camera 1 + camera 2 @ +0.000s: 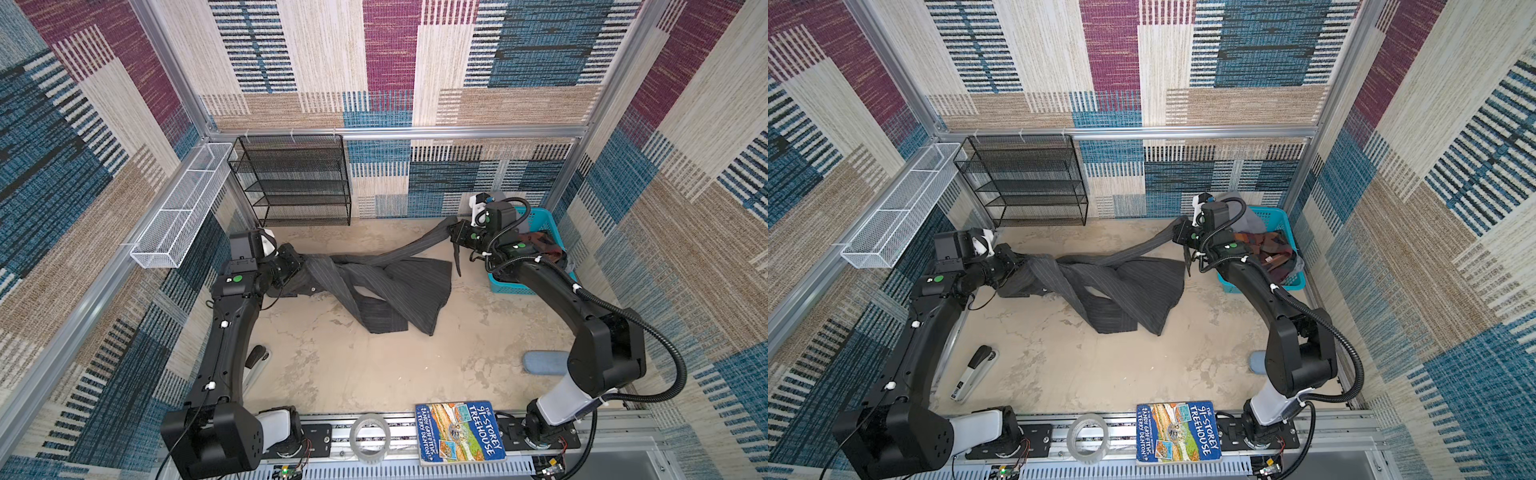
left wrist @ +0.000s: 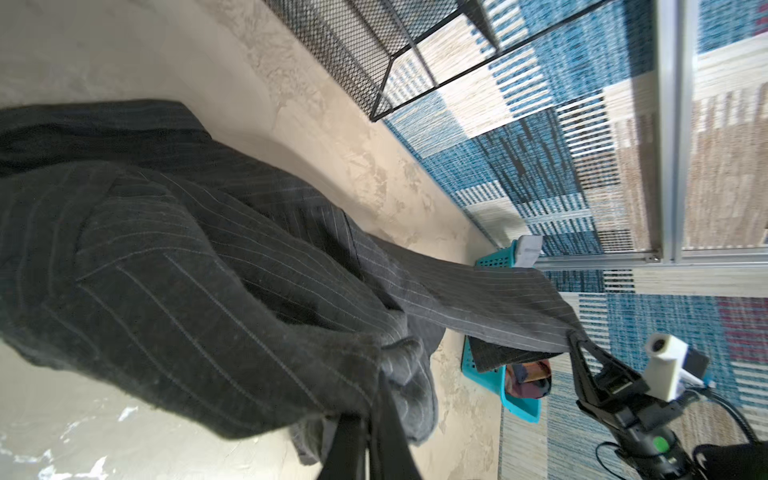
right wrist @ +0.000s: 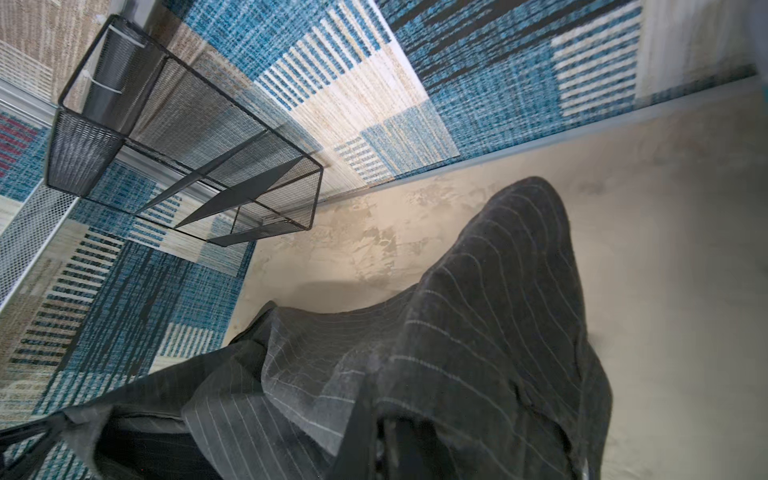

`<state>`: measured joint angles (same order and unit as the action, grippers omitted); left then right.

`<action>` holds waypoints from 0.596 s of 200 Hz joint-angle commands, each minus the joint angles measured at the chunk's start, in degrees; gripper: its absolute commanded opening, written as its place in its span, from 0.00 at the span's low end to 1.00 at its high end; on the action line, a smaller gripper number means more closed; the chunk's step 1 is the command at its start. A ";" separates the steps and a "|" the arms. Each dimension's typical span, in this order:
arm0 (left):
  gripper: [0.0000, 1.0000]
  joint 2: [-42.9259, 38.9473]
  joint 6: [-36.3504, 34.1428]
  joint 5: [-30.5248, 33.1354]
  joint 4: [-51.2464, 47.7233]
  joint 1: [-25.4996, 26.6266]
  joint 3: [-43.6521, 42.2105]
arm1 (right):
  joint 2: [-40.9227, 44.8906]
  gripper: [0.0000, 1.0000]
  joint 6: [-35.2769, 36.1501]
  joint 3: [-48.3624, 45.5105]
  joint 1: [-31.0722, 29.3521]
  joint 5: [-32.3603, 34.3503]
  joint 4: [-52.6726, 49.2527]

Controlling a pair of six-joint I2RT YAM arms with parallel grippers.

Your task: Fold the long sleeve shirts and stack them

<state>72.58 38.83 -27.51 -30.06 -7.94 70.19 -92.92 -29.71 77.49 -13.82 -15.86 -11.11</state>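
Left end effector (image 1: 302, 266), right end effector (image 1: 453, 232) tight on shirt (image 1: 386, 286); crumpled clothes (image 1: 1273, 249) in teal basket (image 1: 540, 216).

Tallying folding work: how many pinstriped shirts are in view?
1: the pinstriped shirt, twisted across the table's far half. Clothes piled in the teal basket may hide more.

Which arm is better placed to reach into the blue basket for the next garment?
Right, probably. The right fingers sit just beside the blue basket, while the left fingers are across the table. Both pairs are shut on the pinstriped shirt, so the right must release first.
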 commanded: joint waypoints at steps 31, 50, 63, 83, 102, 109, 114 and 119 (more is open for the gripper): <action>0.00 -1.08 -1.91 -7.59 1.87 -0.79 -4.84 | -6.70 0.10 3.56 6.11 2.65 -0.28 -2.31; 0.00 -2.89 -0.10 -8.70 4.98 -0.76 -11.29 | -13.52 0.20 4.04 11.52 3.13 -0.97 -2.83; 0.00 -4.25 1.45 -9.15 7.60 -0.67 -15.30 | -19.44 0.33 4.72 18.21 3.37 -0.98 -6.95; 0.00 -5.16 1.80 -8.99 8.56 -0.48 -18.29 | -20.37 0.46 4.97 18.87 2.11 -1.09 -9.67; 0.00 -5.05 1.16 -8.74 8.44 -0.32 -18.37 | -14.58 0.57 6.33 12.10 -2.08 4.69 -11.68; 0.00 -4.81 0.87 -8.63 8.26 -0.32 -18.04 | -11.64 0.60 6.82 9.13 -4.21 6.93 -12.89; 0.00 -4.68 0.74 -8.55 8.06 -0.32 -17.63 | -9.56 0.62 6.97 6.81 -6.09 8.76 -13.46; 0.00 -4.55 0.49 -8.51 7.84 -0.32 -17.24 | -7.43 0.64 7.04 4.50 -7.97 10.20 -13.76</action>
<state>67.81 39.27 -35.03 -24.60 -8.21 51.92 -108.01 -24.71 88.90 -16.03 -12.71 -21.02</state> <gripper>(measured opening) 0.059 0.606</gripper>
